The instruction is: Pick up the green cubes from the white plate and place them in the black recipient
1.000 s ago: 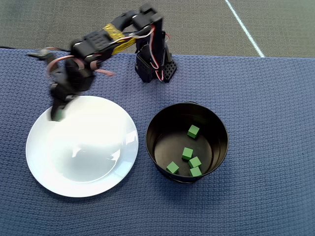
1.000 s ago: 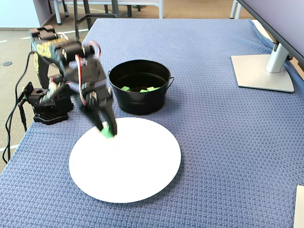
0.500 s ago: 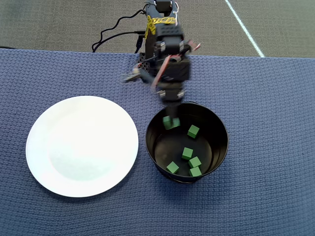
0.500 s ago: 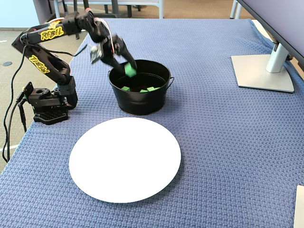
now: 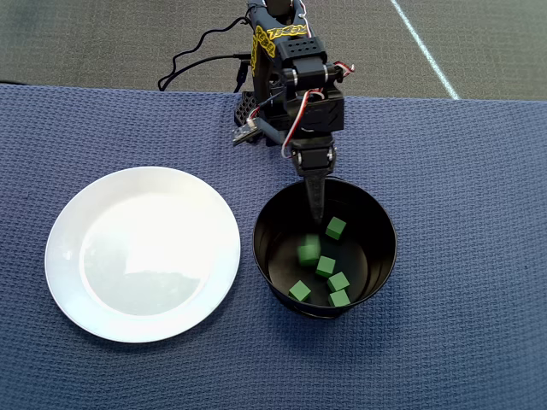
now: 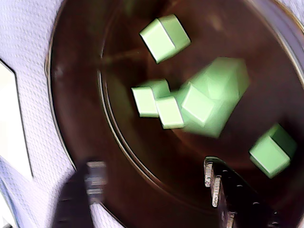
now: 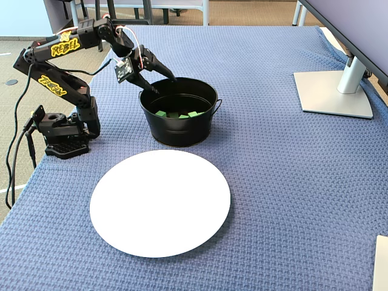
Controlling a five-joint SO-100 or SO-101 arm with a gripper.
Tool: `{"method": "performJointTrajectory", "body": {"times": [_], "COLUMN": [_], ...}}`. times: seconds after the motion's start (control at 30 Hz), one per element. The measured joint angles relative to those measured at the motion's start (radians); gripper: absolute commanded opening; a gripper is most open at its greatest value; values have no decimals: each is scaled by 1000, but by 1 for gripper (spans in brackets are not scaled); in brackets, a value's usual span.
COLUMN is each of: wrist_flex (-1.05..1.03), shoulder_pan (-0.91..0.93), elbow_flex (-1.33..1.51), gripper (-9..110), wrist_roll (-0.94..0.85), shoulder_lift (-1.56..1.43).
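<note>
Office: monitor stand (image 7: 336, 91) on cloth-covered desk (image 7: 291, 200).

blue cloth (image 7: 291, 182) — white plate (image 7: 160, 203), black pot (image 7: 178, 126)

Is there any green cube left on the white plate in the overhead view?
No, the white plate is bare, and the green cubes all lie inside the black recipient.

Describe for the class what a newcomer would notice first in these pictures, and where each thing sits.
The big white plate lies bare on the blue cloth, left of the pot in the overhead view. Beside it, the black recipient holds the green cubes; one looks blurred, as if mid-fall. The gripper hangs over the pot's rim, jaws apart and holding nothing.
</note>
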State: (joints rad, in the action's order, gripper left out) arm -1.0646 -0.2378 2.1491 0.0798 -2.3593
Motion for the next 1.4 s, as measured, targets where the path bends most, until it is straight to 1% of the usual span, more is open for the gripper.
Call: {"method": "performJointTrajectory", "body": {"times": [0.1,0.17,0.2,0.33,0.5,0.63,0.73,0.93,1.4], "wrist_flex": [2,0,-9,-95,-199,-275,-276,-255,-250], "shoulder_pan": [28,38,54,153,267,284,342,334,354], "elbow_flex": [0,6,18,40,121,213,267,402,428], "gripper": [21,3,0,0,0,0,0,0,0], "wrist_roll": [-29,-54,-71,-121,-137,-127,-115,-115,-127], "shoulder_lift": [-23,-55,-81,-192,-307,-449,-468,-520,-534]}}
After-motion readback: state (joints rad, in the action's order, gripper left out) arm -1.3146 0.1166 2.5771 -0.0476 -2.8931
